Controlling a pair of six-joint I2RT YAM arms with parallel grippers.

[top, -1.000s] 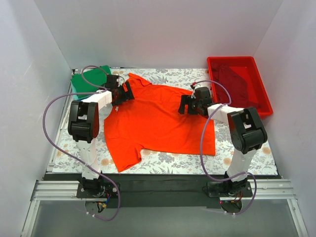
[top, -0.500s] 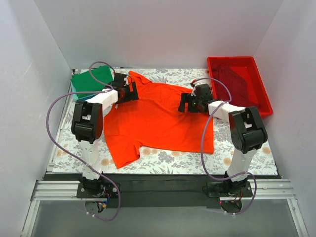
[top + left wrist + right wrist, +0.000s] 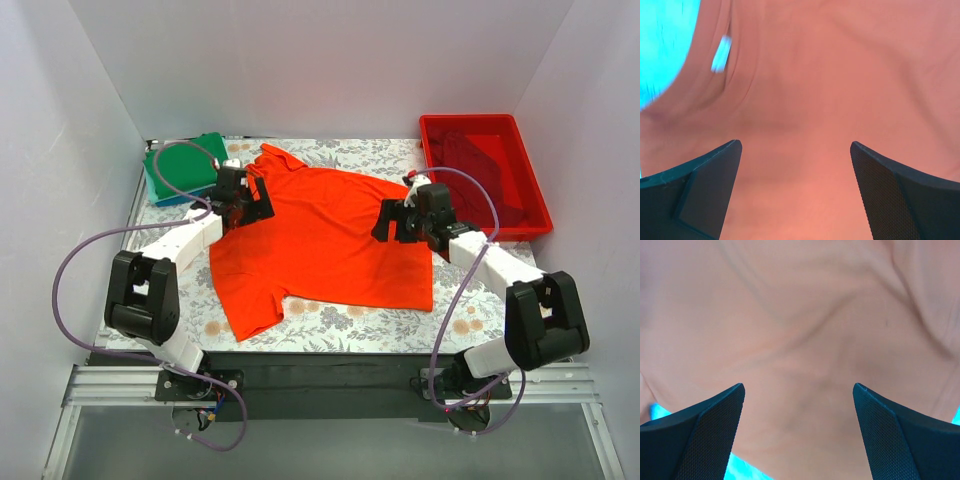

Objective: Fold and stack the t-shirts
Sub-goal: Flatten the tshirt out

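While orange-red t-shirt (image 3: pixel 320 245) lies flat on floral table (image 3: pixel 345 318), left gripper (image 3: pixel 254 206) spread wide near collar, right gripper (image 3: pixel 392 222) spread wide over shirt's right edge

light: bright, even, soft shadows | top view: sharp | wrist views: blurred, washed-out, cyan cast at edges
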